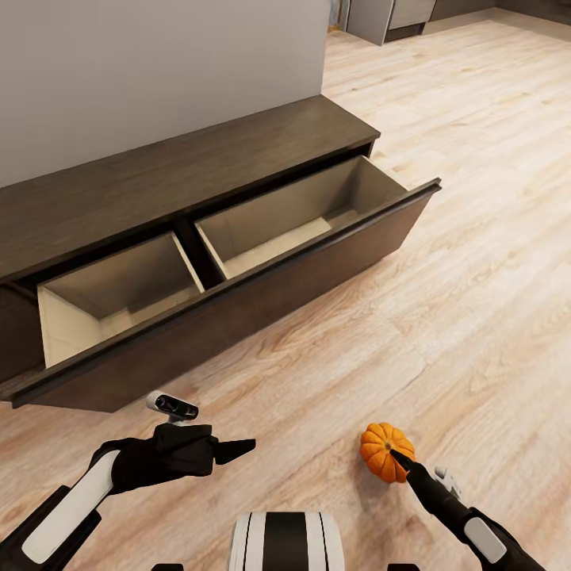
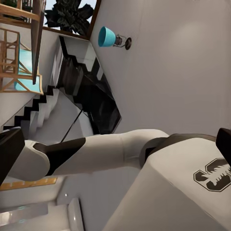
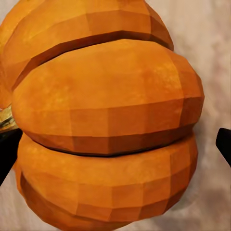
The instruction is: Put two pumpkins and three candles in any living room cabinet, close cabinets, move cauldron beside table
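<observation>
L arm (image 1: 71, 500) folded low, fingers (image 1: 235, 450) inward, R fingers (image 1: 400, 460) clamped (dark, slim) on pumpkin (image 1: 381, 450)

The cabinet (image 1: 198, 170) is dark matt wood, the floor (image 1: 476, 238) pale wood planks, the pumpkin (image 1: 382, 450) ribbed orange.

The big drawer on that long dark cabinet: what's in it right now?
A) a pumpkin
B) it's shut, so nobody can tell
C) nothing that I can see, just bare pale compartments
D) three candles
C. The drawer is pulled open and both of its pale compartments look bare, while the pumpkin is out over the floor at the right gripper.
</observation>
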Controlling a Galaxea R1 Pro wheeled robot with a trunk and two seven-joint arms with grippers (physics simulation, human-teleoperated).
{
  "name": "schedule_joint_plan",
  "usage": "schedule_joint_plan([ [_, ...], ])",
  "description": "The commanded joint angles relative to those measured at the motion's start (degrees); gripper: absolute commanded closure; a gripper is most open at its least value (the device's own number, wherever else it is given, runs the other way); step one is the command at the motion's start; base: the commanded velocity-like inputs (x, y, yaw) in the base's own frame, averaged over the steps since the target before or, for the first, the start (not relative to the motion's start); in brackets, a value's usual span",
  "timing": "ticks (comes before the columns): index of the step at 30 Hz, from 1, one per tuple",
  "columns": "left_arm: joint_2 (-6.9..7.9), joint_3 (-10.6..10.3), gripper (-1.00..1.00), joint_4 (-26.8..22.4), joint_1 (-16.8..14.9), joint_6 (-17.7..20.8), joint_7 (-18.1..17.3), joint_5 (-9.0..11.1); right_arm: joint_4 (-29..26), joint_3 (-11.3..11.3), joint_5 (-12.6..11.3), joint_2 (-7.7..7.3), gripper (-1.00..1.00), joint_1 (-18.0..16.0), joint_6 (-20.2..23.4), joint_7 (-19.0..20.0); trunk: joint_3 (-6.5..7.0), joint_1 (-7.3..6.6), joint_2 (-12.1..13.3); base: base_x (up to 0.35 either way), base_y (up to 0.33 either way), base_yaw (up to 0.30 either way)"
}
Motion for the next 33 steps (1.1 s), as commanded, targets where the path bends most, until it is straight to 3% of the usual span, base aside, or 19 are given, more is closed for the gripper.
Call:
schedule_joint_plan([
  [1, 0.05, -0.1, -1.00, 0.0, -0.1, 0.2, -0.1, 0.2, 0.1, -0.4, 0.2, 0.00, -1.00, 0.0, 0.3, -0.8, -0.03, 0.01, 0.0, 0.012, 0.000, 0.000],
  [4, 0.05, -0.1, -1.00, 0.0, -0.1, 0.2, -0.1, 0.2, 0.1, -0.4, 0.2, 0.00, -1.00, 0.0, 0.3, -0.8, -0.03, 0.01, 0.0, 0.014, 0.000, 0.000],
  [5, 0.05, -0.1, -1.00, 0.0, -0.1, 0.2, -0.1, 0.2, 0.1, -0.4, 0.2, 0.00, 1.00, 0.0, 0.3, -0.8, -0.03, 0.01, 0.0, 0.081, 0.000, 0.000],
  [33, 0.05, -0.1, -1.00, -0.1, -0.1, 0.2, -0.1, 0.2, 0.1, -0.4, 0.2, 0.00, 1.00, 0.0, 0.3, -0.8, -0.03, 0.01, 0.0, 0.016, 0.000, 0.000],
])
